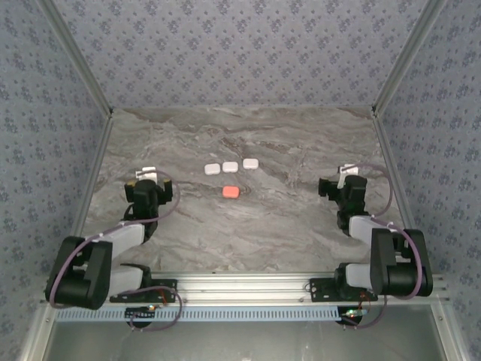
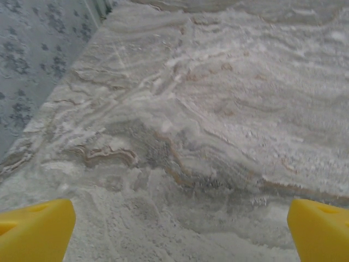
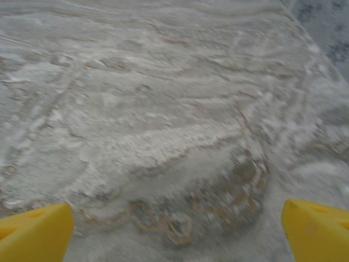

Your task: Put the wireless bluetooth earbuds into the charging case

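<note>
My left fingers (image 2: 35,229) & right fingers (image 3: 313,232) wide apart, nothing held, over worktop (image 1: 301,226); earbuds too small to tell, prob. at white cases (image 1: 231,166) / orange case (image 1: 231,192) mid-worktop; judged v. light, hard, slick, easily flicked, so pinch across stem.

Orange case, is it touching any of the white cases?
Apart. The top view shows a strip of bare table between the orange case and the three white cases.
</note>
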Tool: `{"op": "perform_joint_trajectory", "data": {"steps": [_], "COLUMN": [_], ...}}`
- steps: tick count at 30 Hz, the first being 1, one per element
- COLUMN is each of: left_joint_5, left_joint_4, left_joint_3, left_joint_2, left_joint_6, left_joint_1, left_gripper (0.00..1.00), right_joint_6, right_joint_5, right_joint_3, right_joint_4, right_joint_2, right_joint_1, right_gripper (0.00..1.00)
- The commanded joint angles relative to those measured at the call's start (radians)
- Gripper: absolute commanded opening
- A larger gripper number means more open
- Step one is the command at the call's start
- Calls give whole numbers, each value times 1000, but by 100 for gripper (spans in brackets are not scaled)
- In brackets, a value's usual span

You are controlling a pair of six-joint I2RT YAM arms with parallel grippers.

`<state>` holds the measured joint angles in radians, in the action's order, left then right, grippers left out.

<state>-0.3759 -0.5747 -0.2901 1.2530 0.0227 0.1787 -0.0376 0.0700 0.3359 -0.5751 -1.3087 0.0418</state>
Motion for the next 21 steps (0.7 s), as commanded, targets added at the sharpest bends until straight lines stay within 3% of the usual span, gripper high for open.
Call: {"op": "perform_joint_trajectory", "data": {"steps": [1,4,9,12,16,21], "left_joint_5": [145,234,359,388,409,394], "left_joint_4": [-245,-329,-488,-460,-215,-235], "left_joint_3": [1,0,17,6,-131,-120], "left_joint_2": [48,123,267,264,278,278], "left_joint_6": [-81,-105,-29,-23,1,14], "left_joint_1": [-31,-76,-172,-188,-216,-222], "left_gripper": [99,99,99,99,99,99], "right_joint_6": [-21,-4,-21,15,23,18], "right_joint_5": [-107,-114,-94,-69,-70,-58], "right_joint_3": [13,-19,-11,53,54,55], "right_joint_4": [-112,-232,-366,-234,-234,-228], "right_joint_2": [-9,-60,-218,-215,-214,-214], "right_joint_1": [4,0,-21,-5,3,-3], "right_gripper": [100,100,100,100,100,100]}}
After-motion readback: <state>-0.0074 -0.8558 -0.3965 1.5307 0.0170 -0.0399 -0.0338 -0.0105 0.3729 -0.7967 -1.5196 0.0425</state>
